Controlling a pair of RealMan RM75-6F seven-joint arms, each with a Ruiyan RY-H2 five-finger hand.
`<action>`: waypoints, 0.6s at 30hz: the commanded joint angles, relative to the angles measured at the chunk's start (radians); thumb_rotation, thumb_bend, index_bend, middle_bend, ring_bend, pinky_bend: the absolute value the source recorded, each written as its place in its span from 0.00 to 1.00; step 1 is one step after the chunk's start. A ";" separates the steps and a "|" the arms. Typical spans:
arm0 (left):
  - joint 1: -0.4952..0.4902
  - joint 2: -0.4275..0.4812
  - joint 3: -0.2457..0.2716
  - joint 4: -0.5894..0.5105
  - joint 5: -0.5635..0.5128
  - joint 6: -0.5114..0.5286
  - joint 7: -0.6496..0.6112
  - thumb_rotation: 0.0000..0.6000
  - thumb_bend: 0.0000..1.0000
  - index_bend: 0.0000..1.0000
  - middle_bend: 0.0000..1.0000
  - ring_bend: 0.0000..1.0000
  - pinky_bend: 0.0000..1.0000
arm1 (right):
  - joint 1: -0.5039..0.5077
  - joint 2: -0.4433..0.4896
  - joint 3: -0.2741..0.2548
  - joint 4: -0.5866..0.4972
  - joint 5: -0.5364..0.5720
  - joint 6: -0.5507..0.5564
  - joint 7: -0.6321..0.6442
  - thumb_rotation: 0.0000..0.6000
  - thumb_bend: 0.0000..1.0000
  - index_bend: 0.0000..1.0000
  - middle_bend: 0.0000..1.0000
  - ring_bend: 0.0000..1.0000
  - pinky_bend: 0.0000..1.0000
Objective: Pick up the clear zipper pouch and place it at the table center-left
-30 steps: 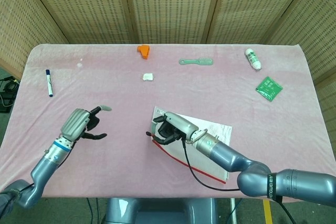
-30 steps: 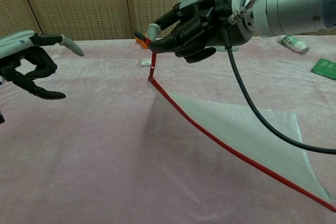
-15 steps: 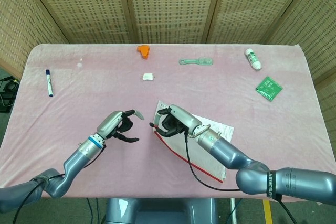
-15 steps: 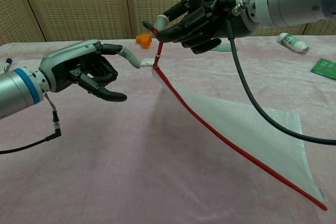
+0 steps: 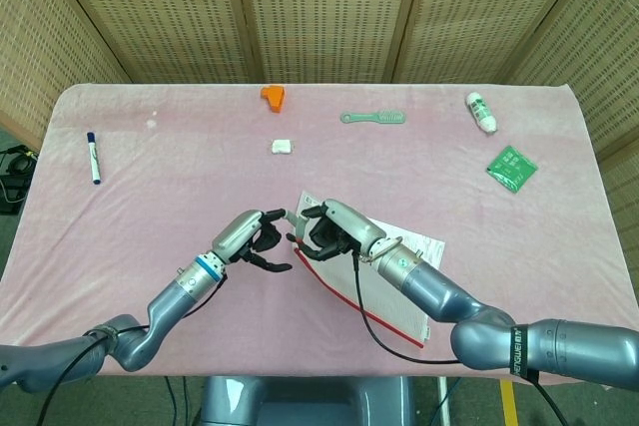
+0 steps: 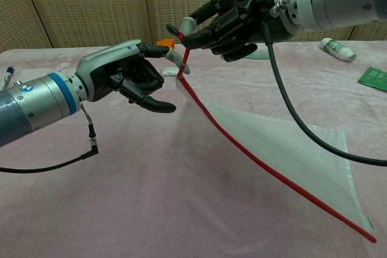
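The right hand (image 6: 227,19) has its fingers (image 6: 192,25) clamped on the red zipper edge at one corner of the clear zipper pouch (image 6: 284,149), holding that corner up off the pink tabletop (image 5: 150,177) so the pouch hangs slanting, its far end low toward the near right side; from above, the pouch (image 5: 394,266) sits a little right of the middle of the tabletop, toward the near edge. The left hand (image 6: 130,74) is just beside the raised corner, holding nothing, fingers (image 6: 151,102) partly curled with a gap between them, one pale fingertip almost at the zipper; whether it touches I cannot tell. Toward the back lie an orange object (image 5: 272,96), a small white piece (image 5: 283,147), a grey-green comb (image 5: 373,118) and a white bottle (image 5: 481,112) with green print too small to read. A green packet (image 5: 511,167) lies near the right edge, its lettering unreadable, and a marker pen (image 5: 93,158) with a blue cap lies by the left edge. There is a line of white lettering on the right arm's dark band (image 5: 517,351), too small to make out
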 commanded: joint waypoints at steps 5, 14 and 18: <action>-0.018 -0.004 0.011 -0.002 -0.005 -0.015 0.001 1.00 0.06 0.38 0.95 0.81 0.80 | -0.002 0.002 0.007 0.001 -0.002 -0.002 0.002 1.00 0.79 0.77 0.99 0.94 1.00; -0.031 -0.014 0.015 0.002 -0.015 -0.011 0.010 1.00 0.39 0.51 0.95 0.81 0.79 | -0.010 0.012 0.016 0.002 -0.009 -0.007 0.009 1.00 0.79 0.77 0.99 0.94 1.00; -0.028 -0.024 0.000 0.001 -0.037 0.003 0.018 1.00 0.45 0.59 0.95 0.81 0.79 | -0.018 0.020 0.017 -0.003 -0.019 -0.006 0.009 1.00 0.79 0.77 0.99 0.94 1.00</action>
